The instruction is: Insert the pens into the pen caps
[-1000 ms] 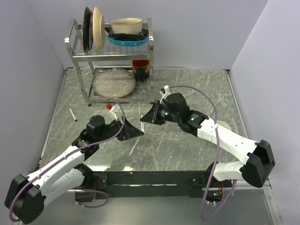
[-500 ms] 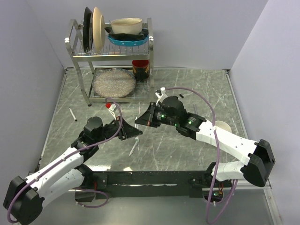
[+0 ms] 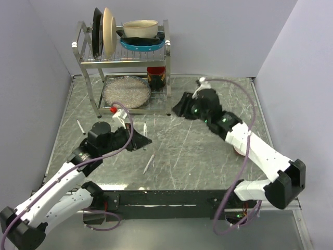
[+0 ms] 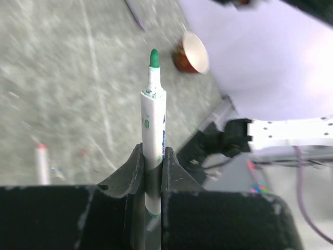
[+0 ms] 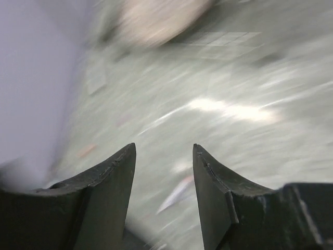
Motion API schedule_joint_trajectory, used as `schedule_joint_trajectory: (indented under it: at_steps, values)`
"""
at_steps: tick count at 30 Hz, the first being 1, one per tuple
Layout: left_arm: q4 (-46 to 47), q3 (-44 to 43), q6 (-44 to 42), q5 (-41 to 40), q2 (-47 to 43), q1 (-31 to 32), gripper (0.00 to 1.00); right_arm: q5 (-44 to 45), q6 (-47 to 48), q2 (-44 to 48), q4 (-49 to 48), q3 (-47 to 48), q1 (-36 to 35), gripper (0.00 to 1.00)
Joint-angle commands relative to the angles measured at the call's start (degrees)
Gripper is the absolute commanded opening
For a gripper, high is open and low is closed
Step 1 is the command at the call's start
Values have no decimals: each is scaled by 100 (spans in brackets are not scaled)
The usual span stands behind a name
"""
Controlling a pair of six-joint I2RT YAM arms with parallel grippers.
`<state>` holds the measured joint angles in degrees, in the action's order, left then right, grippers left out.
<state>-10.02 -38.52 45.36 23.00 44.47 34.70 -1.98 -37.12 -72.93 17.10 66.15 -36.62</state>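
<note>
You are holding the uncapped pen ready for capping. Your left gripper (image 4: 152, 156) is clamping its two dark fingers on the whitish marker pen with the green felt tip (image 4: 153, 117), low on the barrel, so most of the pen is standing clear of the fingertips. In the top view that gripper (image 3: 140, 140) is hanging over the left middle of the grey marbled table (image 3: 208, 156).

Your right gripper (image 5: 164, 156) is holding its fingers apart with nothing between them. In the top view it (image 3: 179, 108) is sitting well away from the pen, near the steel dish rack (image 3: 167, 78).

The pen's long axis is running crosswise to the left fingers. Its green tip is pointing upward.

By my reading, the next move is calling for the right gripper to fetch the green cap, which I cannot pick out in any view. It then has to bring the cap's open end in line with that axis before pushing on. Another pen with a pink end (image 4: 41, 164) and a slim white pen (image 3: 150, 162) are lying on the table, waiting.
</note>
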Motion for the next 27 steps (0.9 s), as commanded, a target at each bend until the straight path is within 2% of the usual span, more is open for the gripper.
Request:
schedule_joint_trajectory:
  at_steps: [1, 3, 7, 13, 17, 22, 27]
  values:
    - [-948, -498, -1195, -806, -333, 2, 1, 856, 1627, -982, 871, 670, 891, 55]
    - [-984, -490, -1486, -911, -386, 2, 2, 1197, 2032, -1511, 1406, 1256, 1086, 53]
    - [-993, -358, -1881, -1174, -448, 2, 1, 1586, 2525, -2899, 1822, 2058, 1368, 48]
    - [-879, -393, -2014, -1010, -360, -33, 1, 1148, 2939, -3999, 1866, 2771, 1798, 46]
    - [-914, -358, -1996, -894, -351, -42, 1, 945, 3062, -4440, 1884, 3061, 2018, 42]
    - [-852, -305, -1952, -947, -518, -42, 1, 945, 3167, -4739, 1823, 3158, 2142, 42]
    - [-861, -305, -1952, -1026, -580, -42, 1, 550, 3185, -4977, 1823, 3325, 2159, 42]
